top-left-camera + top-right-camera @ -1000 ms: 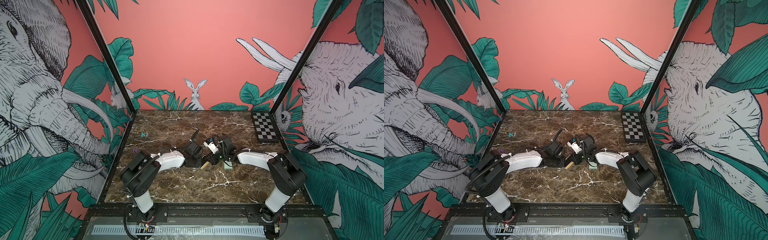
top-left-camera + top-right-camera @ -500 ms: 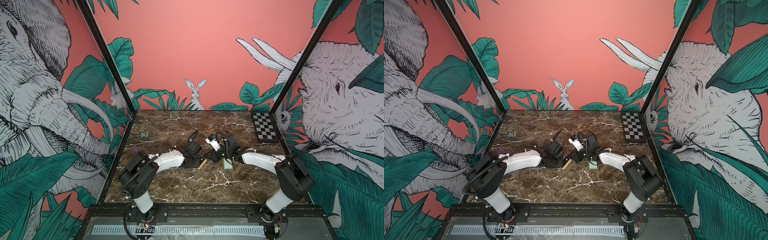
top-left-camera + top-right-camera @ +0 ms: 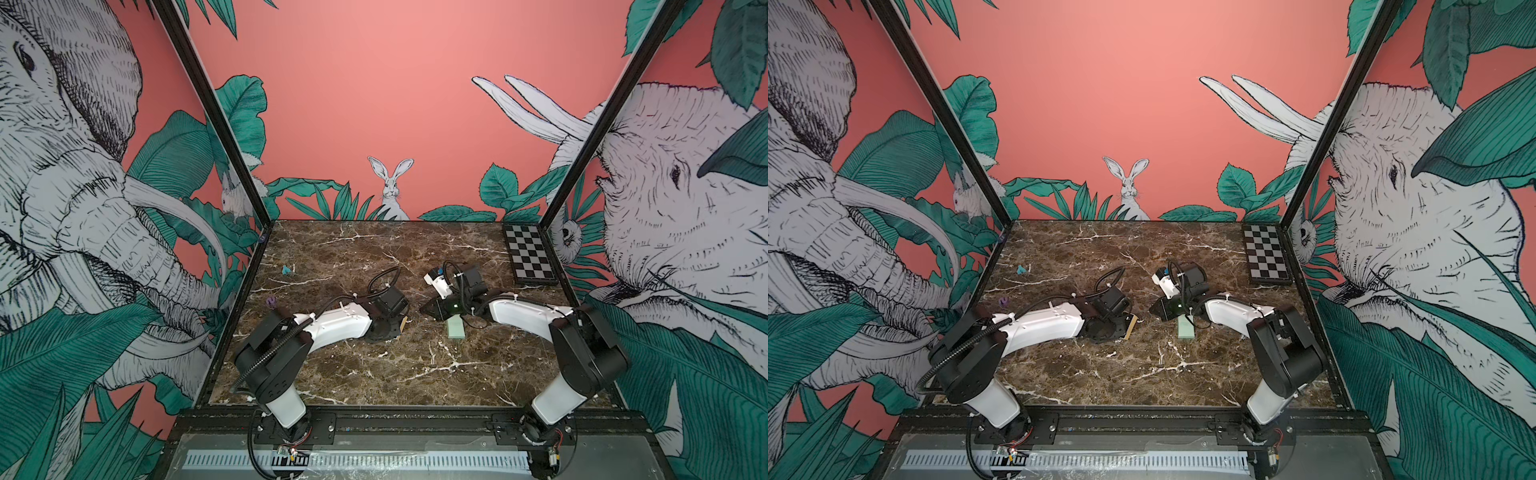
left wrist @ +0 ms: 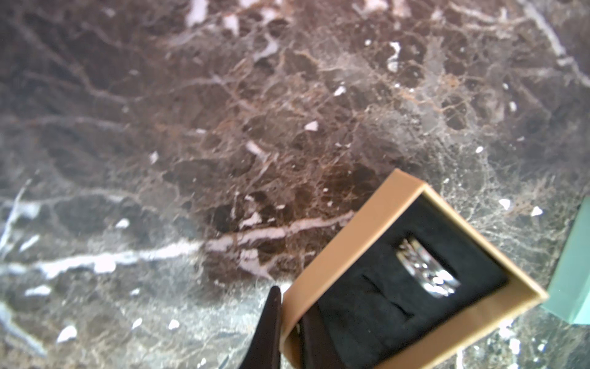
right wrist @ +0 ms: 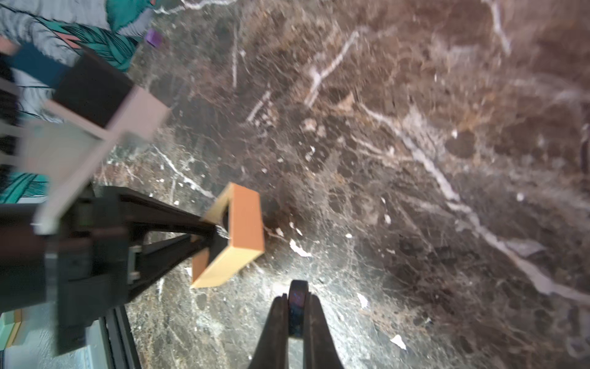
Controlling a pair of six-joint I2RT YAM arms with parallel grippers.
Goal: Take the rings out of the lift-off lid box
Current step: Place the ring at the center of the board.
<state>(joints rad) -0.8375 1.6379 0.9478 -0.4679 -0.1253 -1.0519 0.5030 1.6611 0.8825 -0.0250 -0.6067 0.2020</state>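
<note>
Brown marble tabletop (image 3: 365, 374) w/ white veins, boxed in by pink jungle-print walls.

L gripper (image 4: 289, 306): narrow, its black fingers (image 4: 271, 326) pinched on one side wall of the cream-tan cardboard box base (image 4: 360, 223). One finger is outside the wall, the other inside against the black foam lining. Base is tipped, open side toward the L wrist cam; can't tell whether it touches the marble. Inside it, 1 shiny silver-looking ring (image 4: 427, 271) stands in a slot of the foam, blurred, w/ a 2nd slit in the foam beside it.

R gripper (image 5: 297, 297): narrow too, holding a small dark round ring (image 5: 297, 311) btwn its fingertips. It is above the tabletop, near the box base but apart from it.

Close by, the pale mint-green flat lid (image 3: 456, 328) lies on the marble just beside the R gripper's body. It is near the base, not touching it, and shows in both top views.

Further out, a small teal bit (image 3: 286, 270) & a small purple bit (image 3: 272, 301) lie toward the L wall, well apart from the box. Far R corner: black-and-white checkerboard (image 3: 530, 257), lying flat.
</note>
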